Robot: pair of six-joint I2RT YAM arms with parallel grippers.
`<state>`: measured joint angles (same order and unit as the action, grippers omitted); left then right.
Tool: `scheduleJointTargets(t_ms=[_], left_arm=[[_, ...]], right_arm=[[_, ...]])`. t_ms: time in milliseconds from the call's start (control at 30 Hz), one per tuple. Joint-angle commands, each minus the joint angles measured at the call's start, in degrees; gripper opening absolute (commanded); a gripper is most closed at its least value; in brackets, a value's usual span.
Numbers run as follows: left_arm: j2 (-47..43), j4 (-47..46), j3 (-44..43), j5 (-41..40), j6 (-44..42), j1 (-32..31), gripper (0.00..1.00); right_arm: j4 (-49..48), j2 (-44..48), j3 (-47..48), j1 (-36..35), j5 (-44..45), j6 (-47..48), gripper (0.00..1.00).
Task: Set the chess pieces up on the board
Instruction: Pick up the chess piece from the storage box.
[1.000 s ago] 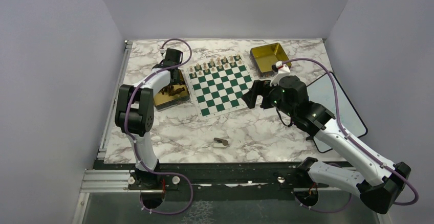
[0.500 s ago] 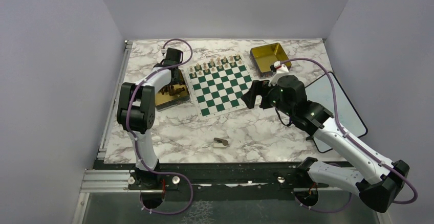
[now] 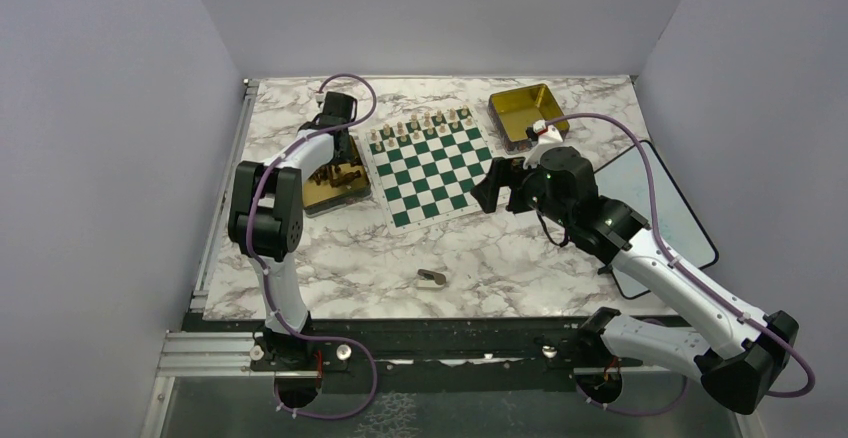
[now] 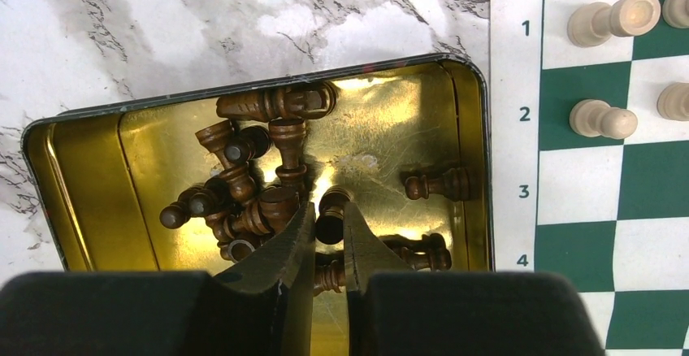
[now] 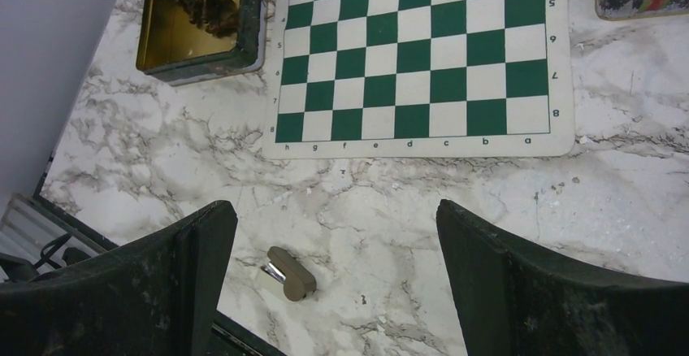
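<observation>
Left tool (image 4: 328,224) narrow inside gold tin (image 4: 81,177), apparently pinching one dark chess piece (image 4: 331,210). Right tool (image 5: 335,214) wide above desk (image 5: 162,153), beside board (image 5: 414,55).

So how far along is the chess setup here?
Done: the pale pieces stand in two rows at the far edge of the board. In hand: the left gripper is shut on one dark piece inside the gold tin; the right gripper hangs open over the table. Left: the other dark pieces lie heaped in the tin, and the board's near rows are bare.
</observation>
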<state>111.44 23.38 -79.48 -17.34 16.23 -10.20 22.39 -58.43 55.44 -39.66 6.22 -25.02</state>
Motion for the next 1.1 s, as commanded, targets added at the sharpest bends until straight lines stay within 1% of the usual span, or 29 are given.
scheduleJointTargets(t_ms=[0,367,600,867,1067], left_arm=[[-2.88,2.38,-2.41,1.61,0.31,0.18,0.08],[-7.40,5.93,-3.31,1.89,-0.17,0.11,0.07],[-12.76,6.80,-2.41,7.38,0.20,-0.61,0.07],[-18.78,9.59,-0.23,8.52,-1.22,-6.37,0.06],[-22.69,11.18,3.16,7.85,0.89,-14.95,0.06]], right_arm=[[0.28,0.57,1.36,-0.28,0.64,-0.02,0.99],[0.65,2.42,0.18,-0.24,0.20,-0.90,0.98],[2.24,3.42,0.63,-0.29,0.57,-0.74,0.98],[3.25,5.50,-0.17,-0.29,2.51,-1.24,0.98],[3.73,6.93,-0.92,-0.26,4.53,-1.57,0.98]])
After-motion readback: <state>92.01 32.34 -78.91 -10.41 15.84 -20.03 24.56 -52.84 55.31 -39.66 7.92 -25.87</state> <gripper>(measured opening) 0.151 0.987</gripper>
